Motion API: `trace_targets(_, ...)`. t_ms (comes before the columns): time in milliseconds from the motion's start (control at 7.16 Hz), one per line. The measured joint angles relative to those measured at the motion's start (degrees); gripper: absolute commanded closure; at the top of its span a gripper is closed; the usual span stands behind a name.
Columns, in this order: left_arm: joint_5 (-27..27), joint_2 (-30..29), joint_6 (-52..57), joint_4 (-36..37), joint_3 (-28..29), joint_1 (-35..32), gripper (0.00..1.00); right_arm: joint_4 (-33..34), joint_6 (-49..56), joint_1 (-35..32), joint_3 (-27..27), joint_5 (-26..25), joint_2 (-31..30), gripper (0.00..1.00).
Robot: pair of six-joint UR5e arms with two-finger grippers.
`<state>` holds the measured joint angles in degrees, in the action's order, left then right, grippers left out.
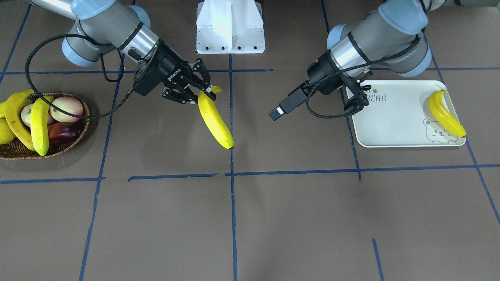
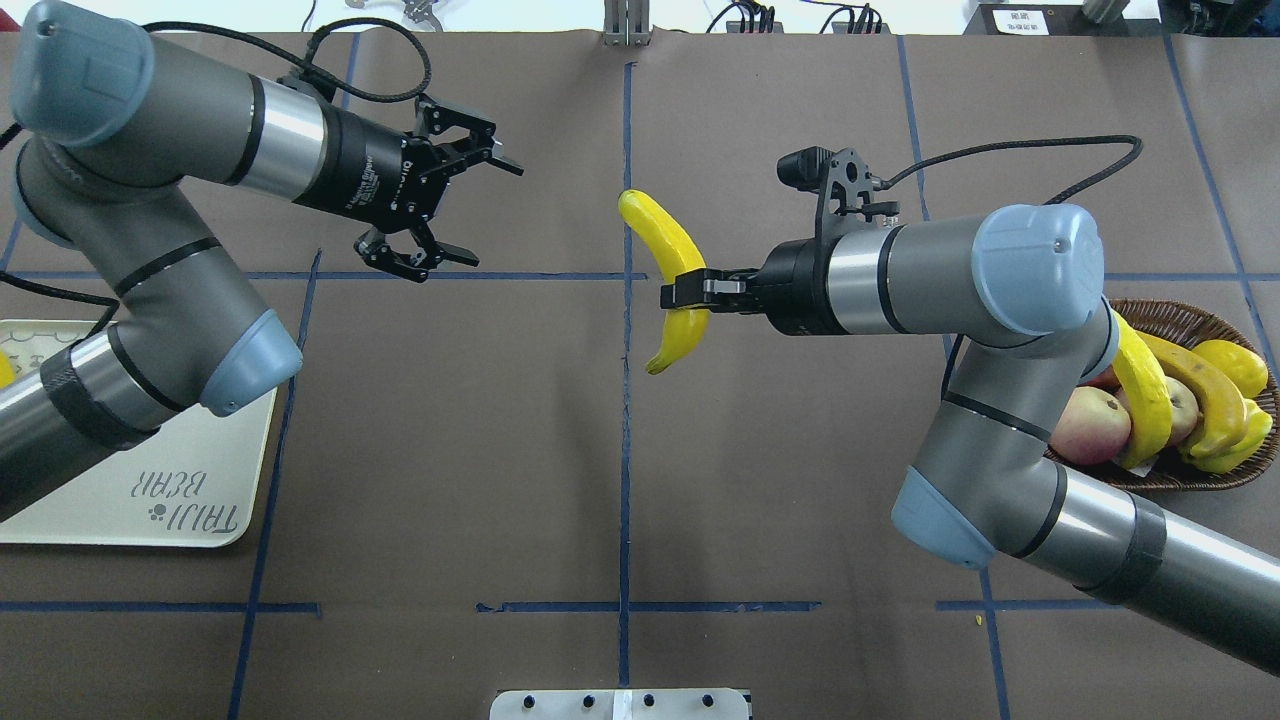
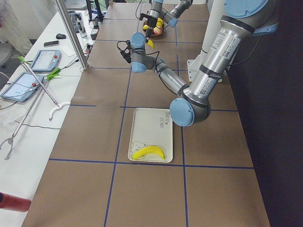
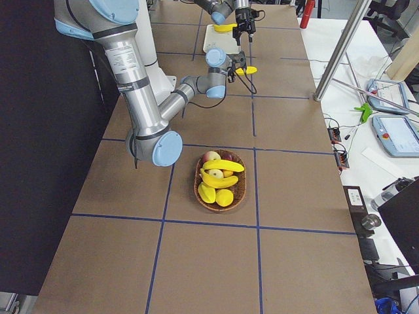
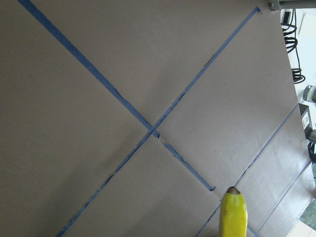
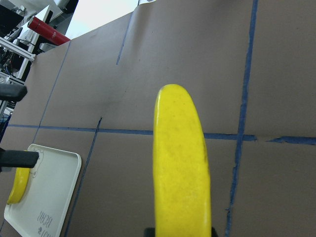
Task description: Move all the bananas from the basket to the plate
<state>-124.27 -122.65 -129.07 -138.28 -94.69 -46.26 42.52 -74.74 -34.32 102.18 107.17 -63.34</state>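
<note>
Glossy smooth banana (image 1: 215, 121), rough woven wicker basket (image 1: 13, 152), smooth cream plate (image 1: 390, 121), matt brown table (image 1: 293, 218)

Left hand (image 2: 492, 215) splayed wide, right hand (image 2: 683, 291) tight on a banana (image 2: 668, 235), both arms toward centre.

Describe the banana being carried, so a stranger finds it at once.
Start at the table's middle, where blue tape lines cross. There the right gripper holds one banana. Only it is gripped; the rest lie in the basket or on the plate.
</note>
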Motion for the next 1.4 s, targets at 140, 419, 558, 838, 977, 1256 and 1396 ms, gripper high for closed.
trace_targets(140,1.4,-1.3,-0.8,0.2,0.9,1.5,0.00,2.1,0.0,1.3,0.0,-1.4,1.9,0.99)
trace_targets(419,4.1,-2.3,-1.2,0.3,2.0,4.5,0.00,3.5,-0.1,3.3,0.1,-3.8,3.3,0.99)
trace_targets(558,5.1,-2.6,-1.3,0.3,2.2,5.4,0.00,3.6,-0.1,4.0,0.2,-4.6,3.4,0.99)
trace_targets(838,5.7,-3.2,-1.3,0.3,2.5,6.0,0.00,3.6,0.0,5.3,0.2,-5.8,3.5,0.99)
trace_targets(977,5.9,-3.3,-1.3,0.3,2.6,6.2,0.00,3.6,0.0,5.9,0.2,-6.6,3.7,0.99)
trace_targets(1256,6.0,-3.4,-1.3,0.3,2.8,6.2,0.00,3.7,0.1,6.5,0.3,-7.2,4.5,0.99)
trace_targets(1396,6.0,-3.4,-1.3,0.3,2.8,6.4,0.01,3.8,0.1,6.7,0.4,-7.2,4.7,0.99)
